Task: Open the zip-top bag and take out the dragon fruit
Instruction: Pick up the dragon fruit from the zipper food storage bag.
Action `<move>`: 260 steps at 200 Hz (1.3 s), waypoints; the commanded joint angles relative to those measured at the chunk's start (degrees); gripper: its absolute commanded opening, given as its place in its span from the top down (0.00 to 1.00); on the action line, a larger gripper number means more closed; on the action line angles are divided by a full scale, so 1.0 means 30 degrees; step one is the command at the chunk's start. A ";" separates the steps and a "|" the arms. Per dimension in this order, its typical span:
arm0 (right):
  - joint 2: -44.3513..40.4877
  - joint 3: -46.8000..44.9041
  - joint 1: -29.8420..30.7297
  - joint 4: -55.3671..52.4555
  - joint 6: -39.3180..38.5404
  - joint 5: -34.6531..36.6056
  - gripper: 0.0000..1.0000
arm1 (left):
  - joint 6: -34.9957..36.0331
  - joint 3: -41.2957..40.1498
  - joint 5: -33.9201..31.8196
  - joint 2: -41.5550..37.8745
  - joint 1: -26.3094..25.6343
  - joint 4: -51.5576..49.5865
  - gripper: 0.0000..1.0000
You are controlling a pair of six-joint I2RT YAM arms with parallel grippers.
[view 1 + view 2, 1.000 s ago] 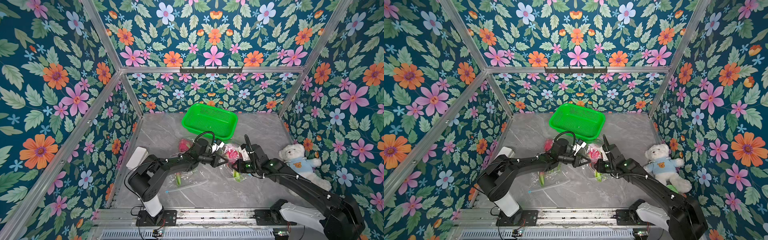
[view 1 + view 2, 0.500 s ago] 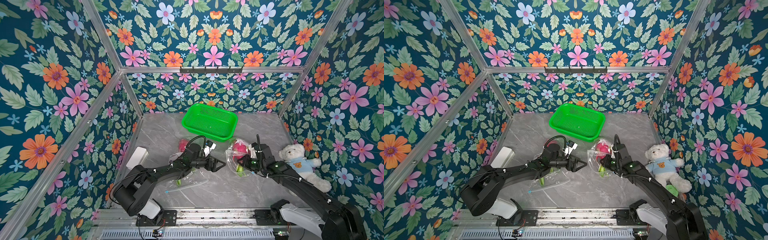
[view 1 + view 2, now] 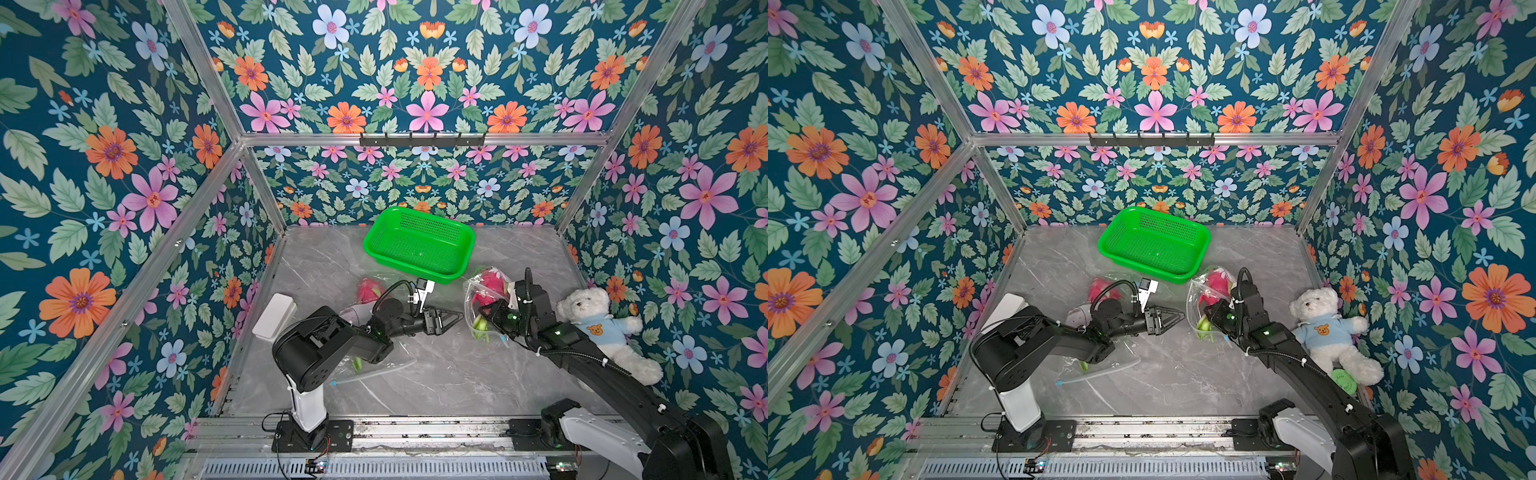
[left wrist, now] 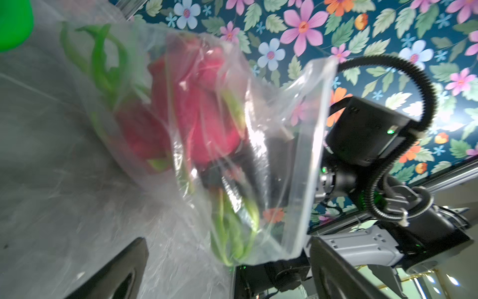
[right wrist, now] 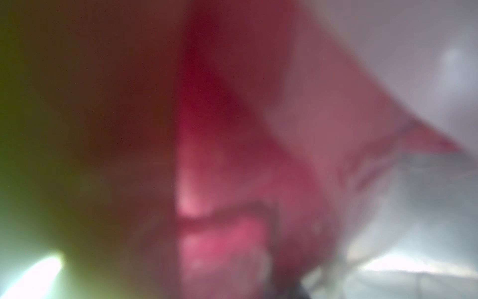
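Right of centre in both top views, a clear plastic zip-top bag (image 3: pixel 469 291) holding magenta, green-scaled dragon fruit (image 3: pixel 493 282) bunches against the right gripper (image 3: pixel 488 309); plastic hides its jaws, so their state cannot be told. The left gripper (image 3: pixel 451 320), mid-frame, faces the bag with jaws spread wide, empty. A second dragon fruit (image 3: pixel 368 289) lies up-left of it.

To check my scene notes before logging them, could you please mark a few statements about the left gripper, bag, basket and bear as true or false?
1. The left gripper is shut on the zip-top bag by the right arm. False: its jaws stand wide open.
2. A dragon fruit sits inside that bag. True.
3. The green basket holds a dragon fruit. False: no fruit lies in it.
4. The teddy bear lies beside the right arm. True.
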 commanded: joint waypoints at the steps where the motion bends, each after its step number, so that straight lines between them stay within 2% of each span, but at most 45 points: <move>1: 0.0019 0.0134 0.0003 0.1125 0.0305 0.0120 0.87 | -0.1069 0.0504 0.0060 0.0532 -0.0089 0.2548 0.03; 50: 0.0194 0.0222 -0.0011 0.1773 0.0543 -0.0517 0.88 | -0.2291 0.1782 0.0297 0.2620 -0.0319 0.3878 0.17; 78: 0.0196 0.0060 0.0001 0.2177 0.0781 -0.0800 0.88 | -0.2674 0.2880 0.0504 0.3343 -0.0399 0.4290 0.34; 88: 0.0166 0.0075 -0.0010 0.2136 0.0785 -0.0759 0.88 | -0.2738 0.3233 0.0665 0.3521 -0.0456 0.4322 0.43; 99: 0.0039 0.0123 -0.0015 0.2067 0.0766 -0.0680 0.88 | -0.2879 0.3392 0.0778 0.3700 -0.0487 0.4456 0.60; 109: -0.0111 0.0188 -0.0025 0.1866 0.0717 -0.0643 0.88 | -0.3008 0.3401 0.0897 0.3824 -0.0488 0.4643 0.86; 117: -0.0264 0.0272 -0.0039 0.1718 0.0653 -0.0570 0.88 | -0.3056 0.3343 0.0998 0.3901 -0.0488 0.4664 1.00; 149: -0.0848 0.0708 -0.0328 0.0634 0.0033 0.0140 0.89 | -0.2960 0.2689 0.1258 0.3919 -0.0488 0.4500 1.00; 189: -0.0717 0.0803 -0.1939 0.0240 -0.0617 0.0121 0.90 | -0.2405 0.1944 0.1826 0.3455 -0.0467 0.3618 1.00; 215: -0.0814 0.0837 -0.2455 0.0568 -0.0363 -0.0662 0.90 | -0.0822 0.1875 0.1867 0.2813 -0.0460 0.1189 1.00; 235: -0.1111 0.0782 -0.2495 0.0396 -0.0327 -0.0253 0.90 | 0.0199 0.2182 0.1866 0.2460 -0.0461 -0.0458 1.00; 260: -0.1492 -0.0035 -0.3538 0.1893 0.1722 -0.1887 0.91 | 0.1589 0.2682 0.1782 0.2073 -0.0474 -0.2835 1.00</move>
